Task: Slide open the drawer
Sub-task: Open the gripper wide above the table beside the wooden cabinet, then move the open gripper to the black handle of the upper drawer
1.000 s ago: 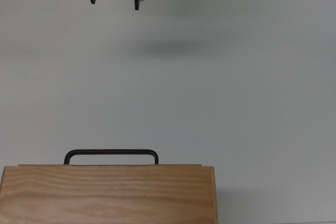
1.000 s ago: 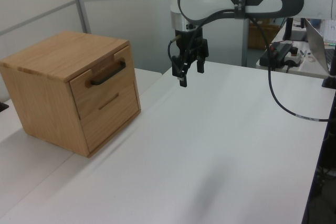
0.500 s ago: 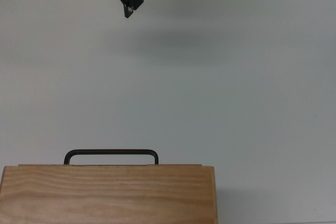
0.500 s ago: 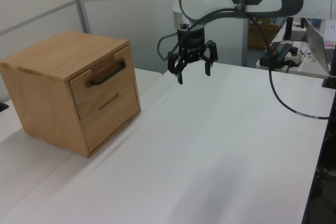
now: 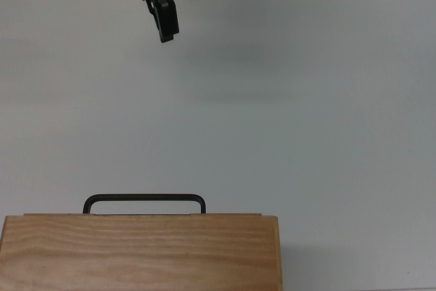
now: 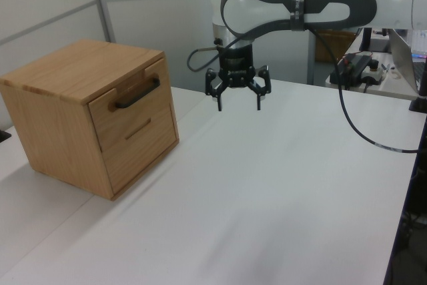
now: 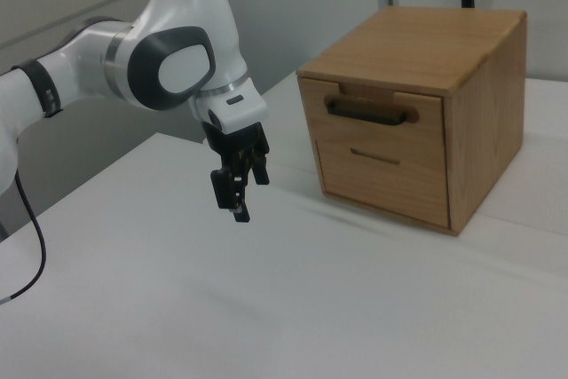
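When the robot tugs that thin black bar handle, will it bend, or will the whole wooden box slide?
The thin black metal bar handle looks rigid, so probably no bending. The light wooden cabinet sits loose on the smooth white table, so it might slide a little.

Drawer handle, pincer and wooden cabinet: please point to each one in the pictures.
drawer handle (image 7: 371, 113), right view, middle of the black bar.
pincer (image 6: 239, 101), left view, midway between its open fingertips.
wooden cabinet (image 5: 139, 253), top view, its grained top face.
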{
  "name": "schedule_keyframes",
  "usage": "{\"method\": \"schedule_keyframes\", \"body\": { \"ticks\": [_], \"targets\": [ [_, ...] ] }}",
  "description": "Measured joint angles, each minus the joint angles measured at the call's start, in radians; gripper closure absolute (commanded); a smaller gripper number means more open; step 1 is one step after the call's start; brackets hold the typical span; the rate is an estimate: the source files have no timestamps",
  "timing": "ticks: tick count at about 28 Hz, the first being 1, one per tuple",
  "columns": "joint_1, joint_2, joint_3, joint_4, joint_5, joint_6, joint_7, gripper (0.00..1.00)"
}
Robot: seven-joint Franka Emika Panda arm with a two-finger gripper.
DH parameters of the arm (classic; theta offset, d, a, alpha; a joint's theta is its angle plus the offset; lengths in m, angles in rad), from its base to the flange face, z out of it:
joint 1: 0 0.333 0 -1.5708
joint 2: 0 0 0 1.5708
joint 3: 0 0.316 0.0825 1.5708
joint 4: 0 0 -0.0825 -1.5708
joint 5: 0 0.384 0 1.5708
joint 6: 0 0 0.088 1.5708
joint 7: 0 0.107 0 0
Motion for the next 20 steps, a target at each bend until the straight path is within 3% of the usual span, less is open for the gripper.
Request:
{"method": "schedule_keyframes", "body": {
  "ticks": [9,20],
  "targets": [
    [0.0,0.07,0.0,-0.004,0.044,0.254,0.28,0.0],
    [0.0,0.19,0.0,-0.01,0.045,0.669,0.356,0.0]
  ]
}}
